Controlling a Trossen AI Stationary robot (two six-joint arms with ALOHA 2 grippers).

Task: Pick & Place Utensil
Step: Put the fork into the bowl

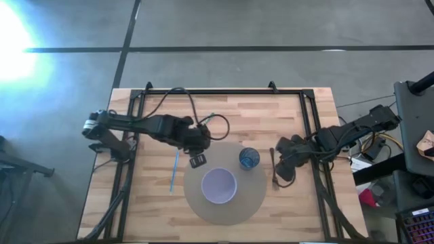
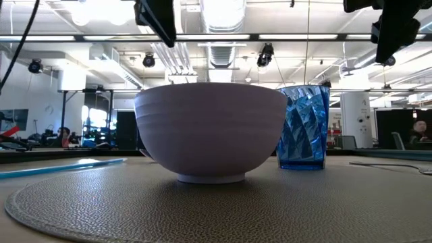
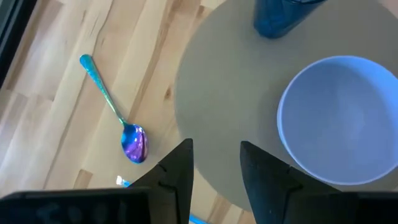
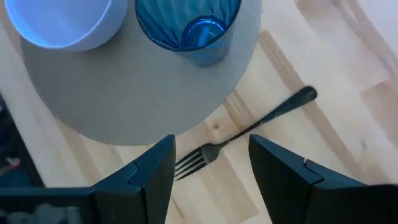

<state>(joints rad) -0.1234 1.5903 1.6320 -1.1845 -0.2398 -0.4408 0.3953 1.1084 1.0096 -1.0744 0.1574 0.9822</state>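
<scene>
A round grey placemat (image 1: 252, 198) carries a lavender bowl (image 1: 219, 185) and a blue faceted cup (image 1: 249, 158). A black fork (image 4: 249, 134) lies flat on the wood just off the mat's right edge (image 1: 274, 169). An iridescent blue-purple spoon (image 3: 115, 112) lies flat on the wood off the mat's far-left side. My left gripper (image 3: 214, 168) is open and raised over the mat's left edge (image 1: 197, 160). My right gripper (image 4: 211, 168) is open and raised above the fork, its fingers on either side of the tine end, apart from it.
A thin light-blue stick (image 1: 174, 171) lies on the wood left of the mat and shows at the left in the low view (image 2: 61, 167). Black cables loop over the table's far-left part (image 1: 213, 125). Dark frame rails run along both table sides (image 1: 319, 169).
</scene>
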